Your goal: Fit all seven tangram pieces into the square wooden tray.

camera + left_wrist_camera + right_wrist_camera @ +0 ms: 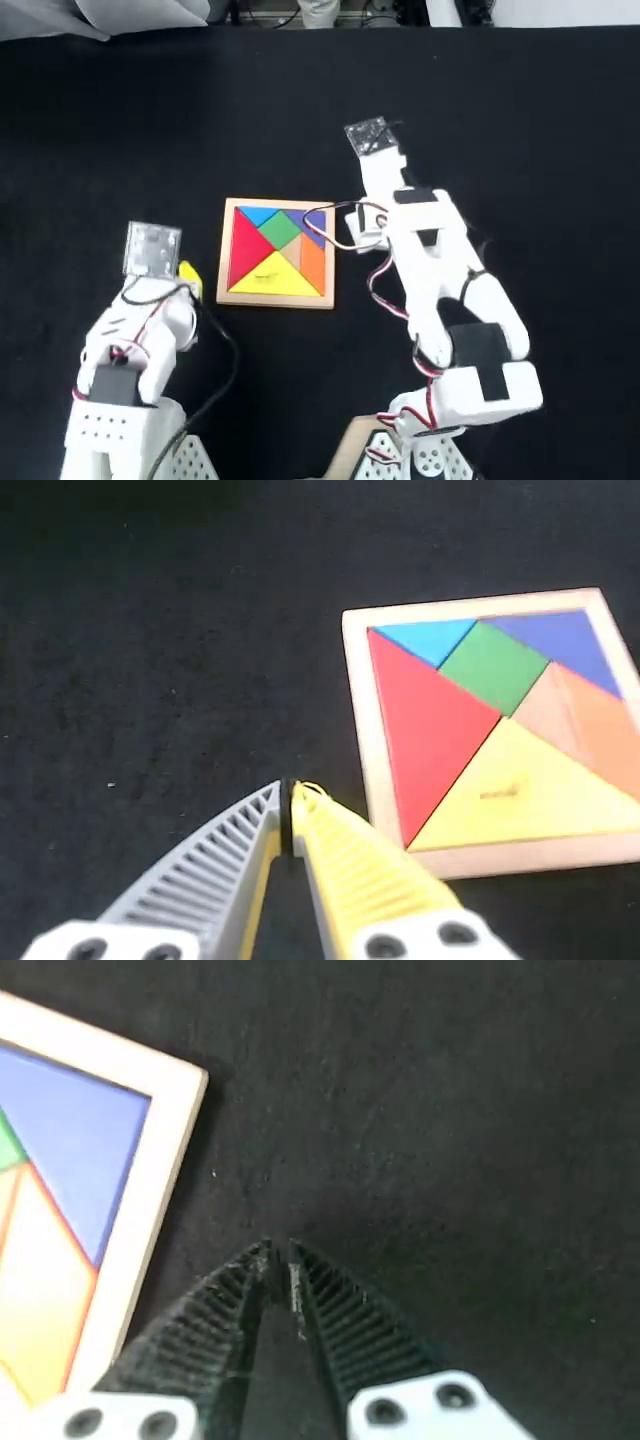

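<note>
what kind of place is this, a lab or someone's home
Most likely a robotics lab or test bench, not a home: a left arm and a right arm stand side by side at a black-covered table, with a wooden tangram tray laid between them.

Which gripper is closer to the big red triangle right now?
Left. The left gripper is just outside the tray edge that the red triangle lies along; the right gripper is off the opposite edge, beside the dark blue piece.
</note>
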Controlling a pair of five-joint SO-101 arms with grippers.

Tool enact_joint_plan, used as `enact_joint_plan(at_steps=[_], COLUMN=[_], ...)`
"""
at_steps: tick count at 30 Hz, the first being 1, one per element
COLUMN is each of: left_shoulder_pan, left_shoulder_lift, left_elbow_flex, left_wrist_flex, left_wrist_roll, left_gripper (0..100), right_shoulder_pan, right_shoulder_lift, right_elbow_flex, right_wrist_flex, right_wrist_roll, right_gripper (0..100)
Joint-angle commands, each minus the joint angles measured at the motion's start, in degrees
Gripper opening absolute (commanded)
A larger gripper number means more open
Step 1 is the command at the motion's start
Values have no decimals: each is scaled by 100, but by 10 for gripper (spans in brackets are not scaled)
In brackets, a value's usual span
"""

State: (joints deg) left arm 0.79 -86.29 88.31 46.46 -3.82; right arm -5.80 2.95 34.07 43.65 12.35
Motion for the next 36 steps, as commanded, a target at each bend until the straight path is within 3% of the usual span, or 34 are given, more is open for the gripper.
enact_joint_plan(at_steps=[1, 7, 15, 19, 24, 33, 36], left_shoulder_pan=[101, 75, 119, 189, 391, 1473, 1525], left_shoulder_lift=[2066, 4765, 7341, 7604, 7640, 7666, 7631], left_elbow_flex=[-1332, -2334, -3776, -3996, -4022, -4092, -4075], left_wrist_flex=[-527, -1266, -1284, -1275, -1275, -958, -958], left_wrist_roll=[431, 747, 809, 1178, 1037, 1037, 1037], left_gripper=[30, 30, 30, 30, 30, 30, 30], right_shoulder_pan=[0, 26, 26, 26, 26, 35, 35], right_shoulder_lift=[110, 92, 92, 92, 92, 92, 92], right_elbow_flex=[-207, -207, -215, -224, -224, -215, -215], right_wrist_flex=[-26, -18, -18, -18, -18, 0, 18], right_wrist_roll=[-44, -44, -44, -44, -44, -44, -44], right_gripper=[11, 11, 11, 11, 11, 11, 11])
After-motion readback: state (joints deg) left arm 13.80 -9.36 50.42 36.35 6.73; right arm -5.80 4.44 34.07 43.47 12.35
